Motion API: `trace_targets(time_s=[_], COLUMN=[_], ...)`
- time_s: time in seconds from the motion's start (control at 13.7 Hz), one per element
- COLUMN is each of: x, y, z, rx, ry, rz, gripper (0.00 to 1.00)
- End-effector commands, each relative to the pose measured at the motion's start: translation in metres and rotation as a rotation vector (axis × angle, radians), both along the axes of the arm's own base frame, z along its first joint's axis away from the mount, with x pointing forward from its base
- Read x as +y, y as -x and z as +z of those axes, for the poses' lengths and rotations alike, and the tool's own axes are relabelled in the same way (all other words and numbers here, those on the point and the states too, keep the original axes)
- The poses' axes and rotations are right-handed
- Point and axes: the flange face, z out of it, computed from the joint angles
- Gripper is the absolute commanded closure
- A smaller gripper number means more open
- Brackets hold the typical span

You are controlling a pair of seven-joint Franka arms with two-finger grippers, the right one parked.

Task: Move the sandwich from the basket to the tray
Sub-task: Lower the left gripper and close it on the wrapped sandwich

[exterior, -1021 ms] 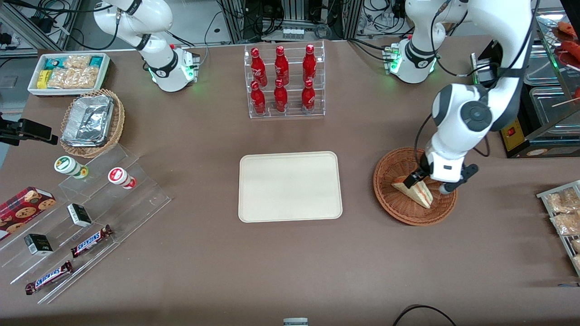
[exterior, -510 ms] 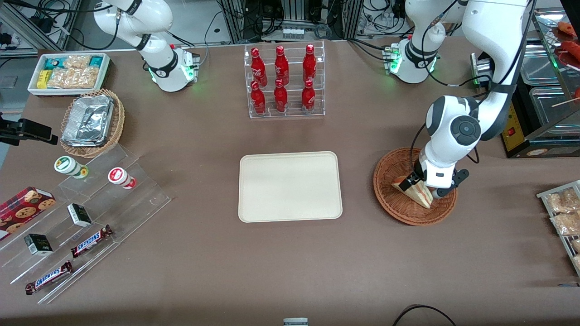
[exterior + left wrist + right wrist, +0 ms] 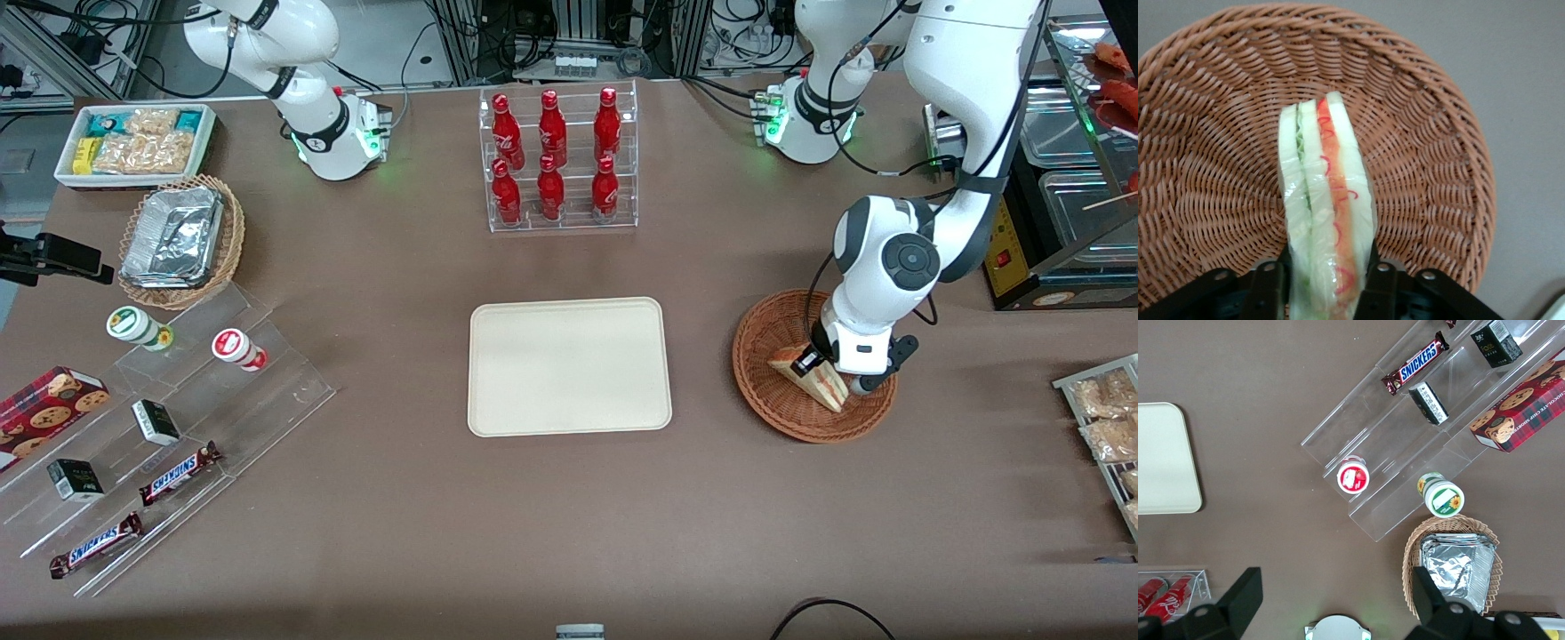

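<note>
We see the basket [image 3: 782, 413], a round shallow bowl of reddish-brown woven wicker, toward the working arm's end of the table; the only thing in it is the sandwich [image 3: 811, 380], a triangular wedge standing on edge w/ white bread layers, an orange-red band and a thin green one, under what looks like glossy clear wrap. The gripper [image 3: 831, 372] is down inside the basket at the sandwich's thick end; in the wrist view its two black fingers [image 3: 1266, 288] sit one on each side of the wedge, touching it, so it's closed about as far as the sandwich's thickness lets it and has hold of it. In that view the wedge's thick end is cut off at the frame edge and the fingertips are partly out of shot; in the front view the arm's wrist covers part of the basket's rim and of the wedge, so we can't tell if the sandwich rests on the weave or is just clear of it. The tray [image 3: 569, 366], flat cream-beige, rectangular w/ rounded corners and a low rim, lies mid-table w/ nothing on it, well apart from the basket. Farther from the front camera than the tray, a clear rack [image 3: 562, 162] holds six red bottles in two rows. Toward the parked arm's end, a lighter wicker basket [image 3: 228, 258] holds crumpled silver foil containers.
</note>
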Motion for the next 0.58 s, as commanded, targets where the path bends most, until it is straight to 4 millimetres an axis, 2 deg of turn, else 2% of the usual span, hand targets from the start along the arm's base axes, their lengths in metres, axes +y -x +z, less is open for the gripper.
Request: trace_targets(time_s=[0.0, 0.07, 0.22, 0.29, 0.36, 0.51], x=[-0.002, -0.009, -0.051, -0.065, -0.092, -0.143], y=[-0.003, -0.008, -0.024, -0.037, -0.042, -0.046], z=[0.044, 0.061, 0.106, 0.126, 0.147, 0.174], rx=[0.007, 0.023, 0.031, 0.039, 0.063, 0.079], ry=[-0.048, -0.060, -0.062, -0.057, -0.059, -0.061], rz=[-0.028, -0.042, -0.090, -0.090, -0.126, -0.192], gripper=[1.00, 1.00, 1.00, 1.00, 1.00, 1.00])
